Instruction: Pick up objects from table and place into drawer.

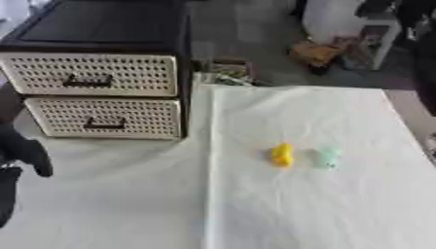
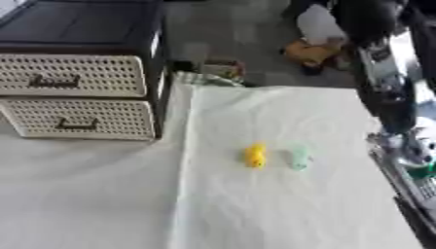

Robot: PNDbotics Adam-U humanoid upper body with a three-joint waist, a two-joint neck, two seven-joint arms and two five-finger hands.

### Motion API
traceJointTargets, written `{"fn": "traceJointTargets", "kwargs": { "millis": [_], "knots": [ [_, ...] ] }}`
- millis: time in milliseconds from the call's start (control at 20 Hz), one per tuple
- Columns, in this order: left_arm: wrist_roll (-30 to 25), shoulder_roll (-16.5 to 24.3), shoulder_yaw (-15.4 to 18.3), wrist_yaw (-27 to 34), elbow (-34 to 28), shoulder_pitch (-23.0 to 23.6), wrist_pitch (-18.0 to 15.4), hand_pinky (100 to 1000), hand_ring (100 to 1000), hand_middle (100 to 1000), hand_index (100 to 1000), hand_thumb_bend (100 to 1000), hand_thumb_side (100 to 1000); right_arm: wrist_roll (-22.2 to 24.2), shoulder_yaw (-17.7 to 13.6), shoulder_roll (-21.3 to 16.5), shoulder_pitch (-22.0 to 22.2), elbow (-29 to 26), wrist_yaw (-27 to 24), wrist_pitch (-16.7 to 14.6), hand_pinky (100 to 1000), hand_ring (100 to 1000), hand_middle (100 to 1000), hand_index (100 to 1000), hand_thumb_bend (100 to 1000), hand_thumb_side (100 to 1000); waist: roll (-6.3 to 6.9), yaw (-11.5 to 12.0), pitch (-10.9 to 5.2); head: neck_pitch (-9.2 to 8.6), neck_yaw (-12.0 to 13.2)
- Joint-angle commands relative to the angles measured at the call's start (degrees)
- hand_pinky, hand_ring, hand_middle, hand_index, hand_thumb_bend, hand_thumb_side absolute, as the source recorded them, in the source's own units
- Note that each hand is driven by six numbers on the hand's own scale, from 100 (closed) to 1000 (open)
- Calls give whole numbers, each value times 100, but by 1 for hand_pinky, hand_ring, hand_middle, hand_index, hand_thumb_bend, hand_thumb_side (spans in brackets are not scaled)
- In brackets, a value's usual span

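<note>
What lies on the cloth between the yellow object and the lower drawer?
Nothing: only bare white cloth separates the yellow object from the lower drawer, as the left eye view shows.

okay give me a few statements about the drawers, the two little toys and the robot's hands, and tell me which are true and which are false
1. Both drawers of the drawer unit are closed. True.
2. The yellow toy is inside the bottom drawer. False: it lies on the white cloth on the table.
3. The pale green toy lies to the right of the yellow toy, close beside it. True.
4. The left hand is holding the yellow toy. False: it is at the left edge of the left eye view, far from both toys.
5. The drawer unit stands to the right of the toys. False: it stands at the far left of the table.
</note>
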Motion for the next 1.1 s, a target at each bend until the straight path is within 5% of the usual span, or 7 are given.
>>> {"fn": "traceJointTargets", "kwargs": {
  "millis": [50, 450, 550, 750, 950, 1000, 1100],
  "knots": [
    [-22, 137, 10, 56, -81, -64, 13, 444, 575, 700, 874, 100, 672, 23, 118, 132, -220, -95, 121, 115, 874, 859, 573, 923, 311, 1000, 8, 9, -78, -64, -76],
    [-38, 145, 15, 20, -81, -29, -18, 443, 574, 699, 873, 100, 672, -18, 133, 205, -247, -95, 202, 209, 865, 846, 562, 920, 329, 1000, 0, 14, -69, -67, -55],
    [-40, 156, 27, -17, -81, 15, -49, 443, 573, 699, 873, 100, 672, -25, 16, 108, -204, -95, 296, 255, 849, 831, 518, 906, 430, 1000, -3, 4, -71, -20, 11],
    [-34, 163, 39, -160, -81, 94, -74, 439, 570, 698, 871, 100, 672, 208, -325, -272, -153, -95, 717, 446, 831, 790, 432, 867, 471, 1000, -22, -21, -80, 78, 229],
    [95, 237, 199, -645, -81, 77, -106, 427, 561, 688, 872, 100, 668, 663, -520, -602, -86, -95, 885, 584, 830, 790, 403, 868, 499, 1000, -23, -17, -93, 81, 412],
    [179, 317, 341, -911, -81, 45, -173, 387, 512, 637, 863, 100, 551, 778, -564, -679, -52, -95, 929, 574, 830, 793, 395, 868, 513, 1000, -17, -2, -101, 88, 452],
    [445, 380, 458, -1395, -81, 26, -267, 387, 512, 637, 863, 100, 551, 934, -633, -737, -23, -95, 980, 543, 830, 793, 395, 868, 513, 1000, -13, 2, -104, 90, 487]
  ]
}}
